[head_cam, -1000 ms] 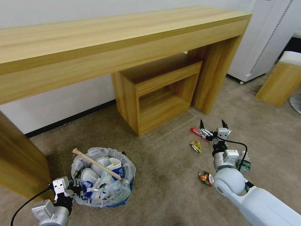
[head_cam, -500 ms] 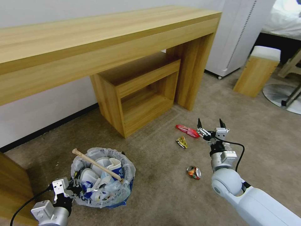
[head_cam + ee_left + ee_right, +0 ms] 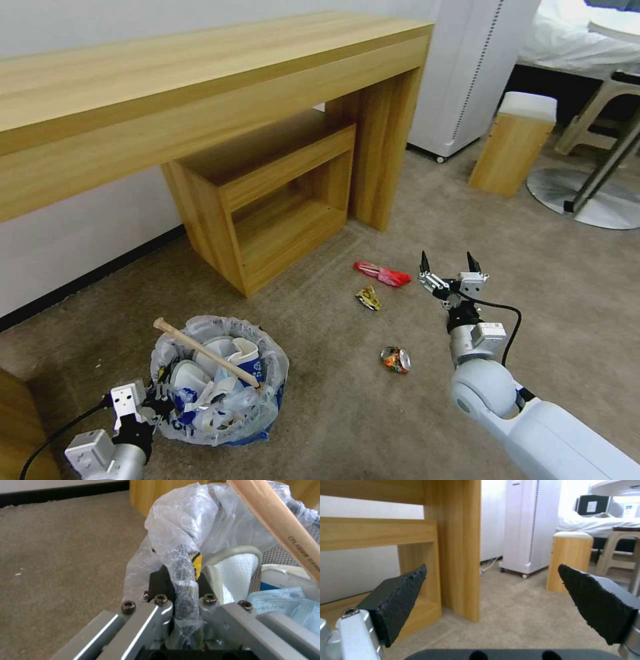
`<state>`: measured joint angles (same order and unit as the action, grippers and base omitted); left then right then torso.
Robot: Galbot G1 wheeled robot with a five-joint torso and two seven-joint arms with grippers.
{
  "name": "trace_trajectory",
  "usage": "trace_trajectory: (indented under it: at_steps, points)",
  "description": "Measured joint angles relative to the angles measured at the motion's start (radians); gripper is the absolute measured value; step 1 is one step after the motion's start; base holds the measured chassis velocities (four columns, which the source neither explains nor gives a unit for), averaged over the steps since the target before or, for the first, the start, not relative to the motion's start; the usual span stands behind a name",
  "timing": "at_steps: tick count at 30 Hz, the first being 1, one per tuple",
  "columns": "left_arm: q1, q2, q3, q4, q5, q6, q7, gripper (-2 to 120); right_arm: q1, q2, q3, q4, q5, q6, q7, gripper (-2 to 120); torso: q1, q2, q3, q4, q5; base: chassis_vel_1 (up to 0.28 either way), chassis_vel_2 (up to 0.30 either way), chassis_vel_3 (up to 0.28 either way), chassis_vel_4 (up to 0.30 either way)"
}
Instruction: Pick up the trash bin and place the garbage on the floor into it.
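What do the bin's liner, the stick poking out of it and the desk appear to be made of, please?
The liner looks like thin translucent plastic film: crinkled, glossy, see-through. The stick seems to be pale unfinished wood, with printed lettering in the left wrist view. The desk shows a smooth light woodgrain, either veneer or laminate.

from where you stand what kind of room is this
Probably a hotel room or bedroom: a bed with white bedding stands at the far right, a long wooden desk runs along the wall, and beige carpet covers the floor.
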<state>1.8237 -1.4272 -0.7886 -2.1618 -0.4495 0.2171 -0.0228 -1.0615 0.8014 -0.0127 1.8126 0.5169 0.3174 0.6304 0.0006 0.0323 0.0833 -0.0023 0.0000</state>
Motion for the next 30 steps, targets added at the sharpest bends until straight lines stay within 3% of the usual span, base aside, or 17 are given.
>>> trace_trajectory:
  at_steps: [30]
  points:
    - [0.019, 0.014, 0.002, -0.015, -0.005, 0.005, -0.002, 3, -0.012, 0.0, 0.005, -0.008, -0.015, 0.021, -0.015, 100, 0.0, 0.0, 0.0, 0.0001, 0.0, -0.002, -0.003, -0.002, -0.002]
